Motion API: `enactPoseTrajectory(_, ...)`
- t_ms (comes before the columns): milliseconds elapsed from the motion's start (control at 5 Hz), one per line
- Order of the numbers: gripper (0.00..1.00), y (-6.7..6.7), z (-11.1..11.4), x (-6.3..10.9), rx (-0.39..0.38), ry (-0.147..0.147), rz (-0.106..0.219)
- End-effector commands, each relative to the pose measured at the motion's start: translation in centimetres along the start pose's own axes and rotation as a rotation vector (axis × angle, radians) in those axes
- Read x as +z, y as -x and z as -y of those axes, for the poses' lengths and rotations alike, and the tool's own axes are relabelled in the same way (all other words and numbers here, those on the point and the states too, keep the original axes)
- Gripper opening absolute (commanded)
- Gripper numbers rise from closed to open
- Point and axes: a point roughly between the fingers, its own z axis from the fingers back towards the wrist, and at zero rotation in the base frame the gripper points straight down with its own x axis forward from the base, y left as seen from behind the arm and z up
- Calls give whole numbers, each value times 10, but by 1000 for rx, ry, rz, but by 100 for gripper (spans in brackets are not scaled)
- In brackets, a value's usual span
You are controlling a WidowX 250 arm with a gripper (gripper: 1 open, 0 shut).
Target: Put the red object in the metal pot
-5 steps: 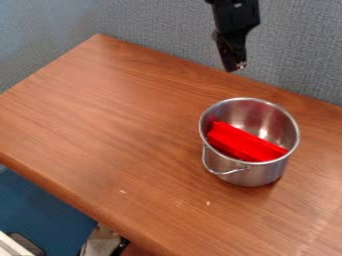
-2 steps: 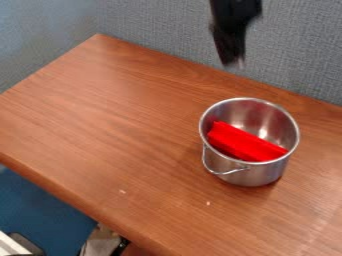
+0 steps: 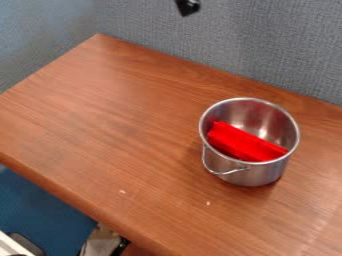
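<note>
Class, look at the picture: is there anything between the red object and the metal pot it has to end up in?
No. The red object already lies inside the metal pot, leaning against its inner wall. Nothing visible covers the pot's mouth, and the tool is only just in view at the top edge, well clear.

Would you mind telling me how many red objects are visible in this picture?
1. The red object lies tilted inside the metal pot, on the right side of the wooden table. Nothing else red shows; the pot's wall could hide something small.
</note>
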Motion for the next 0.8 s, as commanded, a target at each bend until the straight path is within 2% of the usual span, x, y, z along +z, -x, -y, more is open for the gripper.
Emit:
enactPoseTrajectory(0, 100, -9, -2, 4, 51, -15, 16)
enactPoseTrajectory(200, 100, -15, -1, -12, 98, 20, -31)
enactPoseTrajectory(400, 100, -9, 30, -7, 54, 100, -93)
enactPoseTrajectory(600, 100, -8, 19, -13, 67, 100, -101)
